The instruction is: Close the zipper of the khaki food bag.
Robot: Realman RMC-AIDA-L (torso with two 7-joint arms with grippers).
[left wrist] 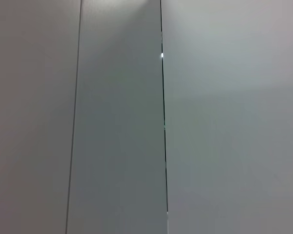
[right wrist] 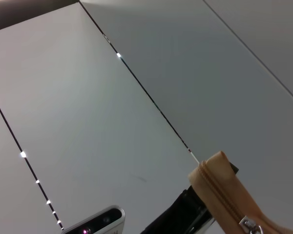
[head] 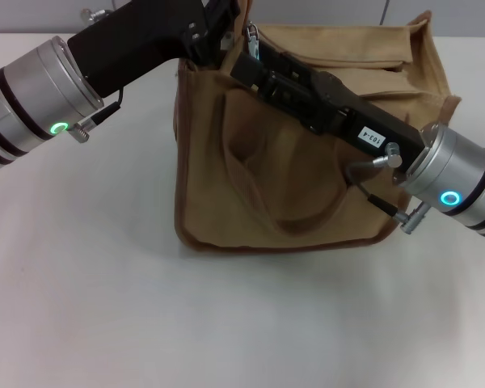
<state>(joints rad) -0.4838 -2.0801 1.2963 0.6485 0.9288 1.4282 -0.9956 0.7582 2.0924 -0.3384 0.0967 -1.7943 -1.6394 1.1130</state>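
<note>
Khaki food bag (head: 307, 186) upright — zipper (right wrist: 224, 197) ridged, tan.

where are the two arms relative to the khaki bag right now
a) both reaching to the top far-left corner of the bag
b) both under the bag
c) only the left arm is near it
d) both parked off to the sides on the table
a: in the head view the left gripper and the right gripper meet at the upper far-left corner of the khaki food bag, beside the silver pull tab.
</note>
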